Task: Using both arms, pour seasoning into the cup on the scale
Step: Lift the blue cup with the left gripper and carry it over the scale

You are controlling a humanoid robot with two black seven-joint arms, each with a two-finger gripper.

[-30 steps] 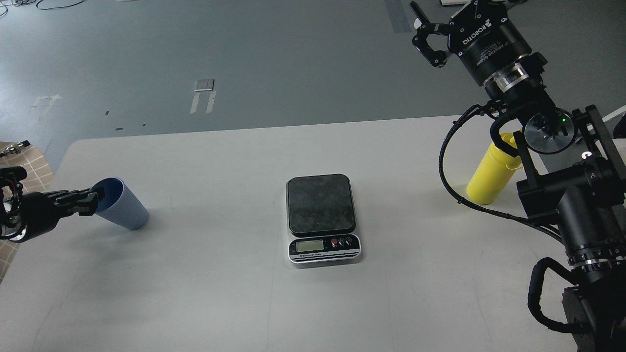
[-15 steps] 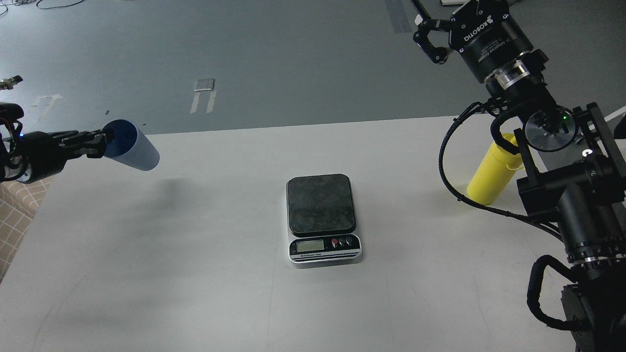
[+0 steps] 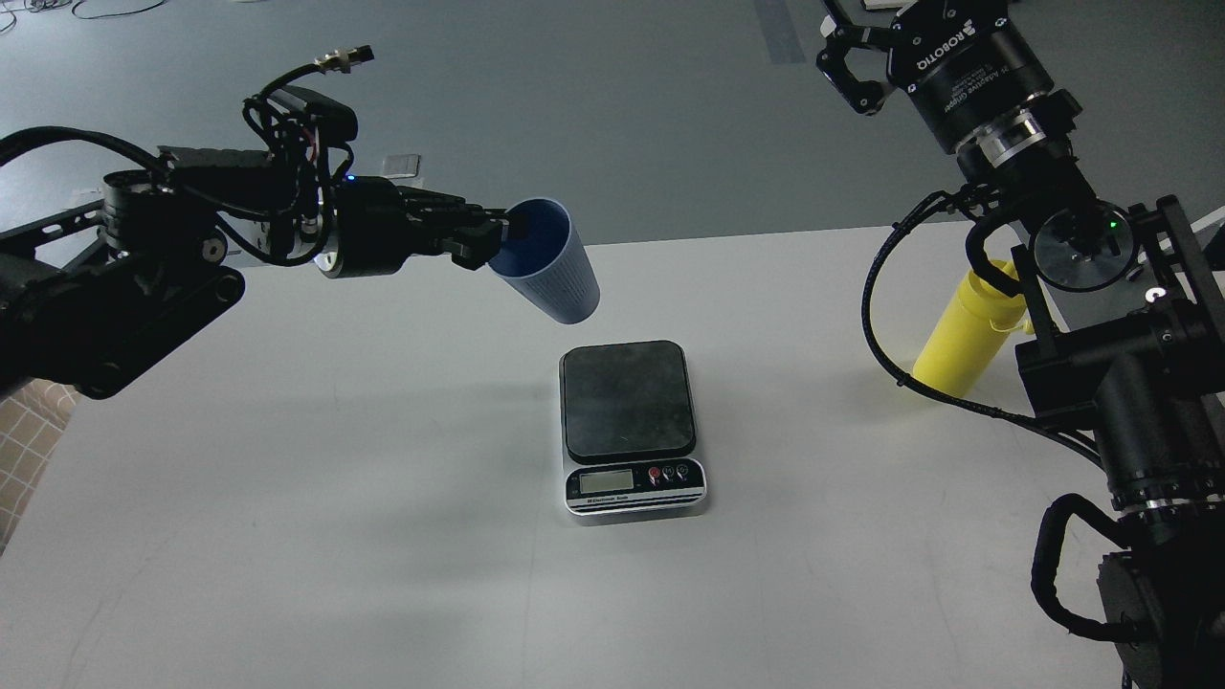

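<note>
My left gripper [image 3: 500, 235] is shut on the rim of the light blue cup [image 3: 557, 266]. It holds the cup tilted in the air, base pointing down-right, just above and behind the scale's far left corner. The scale [image 3: 628, 396] sits at the table's middle with a bare black platform and its display facing me. The yellow seasoning bottle [image 3: 960, 337] stands on the table at the right, its top hidden behind my right arm. My right gripper [image 3: 855, 38] is raised high at the top right, open and empty, with its fingertips partly cut off by the view's edge.
The white table [image 3: 383, 536] ends at a far edge behind the cup, with grey floor beyond. My right arm's cable loop [image 3: 876, 316] hangs next to the bottle. A tiled surface [image 3: 24, 440] shows at the left edge.
My left arm has lifted the cup off the table's left side and carried it right, to just above the scale's far left corner. My right gripper has stayed in place.
</note>
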